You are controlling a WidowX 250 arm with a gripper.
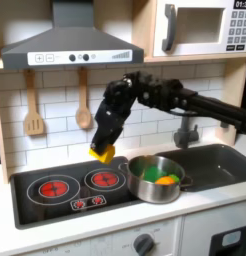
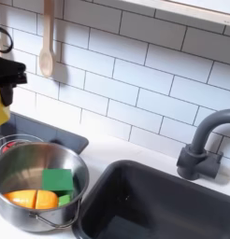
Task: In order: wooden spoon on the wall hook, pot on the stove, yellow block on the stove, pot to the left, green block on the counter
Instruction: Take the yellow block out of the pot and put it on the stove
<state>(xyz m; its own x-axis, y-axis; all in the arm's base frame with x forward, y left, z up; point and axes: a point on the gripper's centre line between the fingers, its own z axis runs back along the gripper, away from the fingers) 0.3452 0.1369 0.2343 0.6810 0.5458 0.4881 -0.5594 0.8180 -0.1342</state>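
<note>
A toy kitchen was seen in both exterior views. The wooden spoon (image 1: 83,104) hung upright on the white tiled wall (image 2: 136,75), its long axis vertical, handle at the top and bowl at the bottom; in the second exterior view the spoon (image 2: 47,45) showed the same way, near the second exterior view's left edge. In the first exterior view a wooden spatula (image 1: 33,108) hung beside it, further to the first exterior view's left, also vertical with its blade down.

The black robot arm (image 1: 180,98) reached in from the first exterior view's right, bending down toward the stove (image 1: 45,205). Its gripper (image 1: 103,146) pointed downward and was closed around the yellow block (image 1: 102,153), which hung just above the stove's right burner (image 1: 103,179), between the wall and the pot. In the second exterior view the gripper (image 2: 5,89) was cut off at the second exterior view's left edge, with the yellow block (image 2: 1,110) below it.

The silver pot (image 1: 156,179) stood upright on the counter between the stove and the sink (image 1: 220,165), its rim touching the stove's right edge as far as could be told. In the second exterior view the pot (image 2: 23,163) held a green block (image 2: 59,180) lying flat and an orange piece (image 2: 35,199) lying lengthwise across the bottom. A dark grey faucet (image 2: 196,149) stood behind the sink (image 2: 164,205).
</note>
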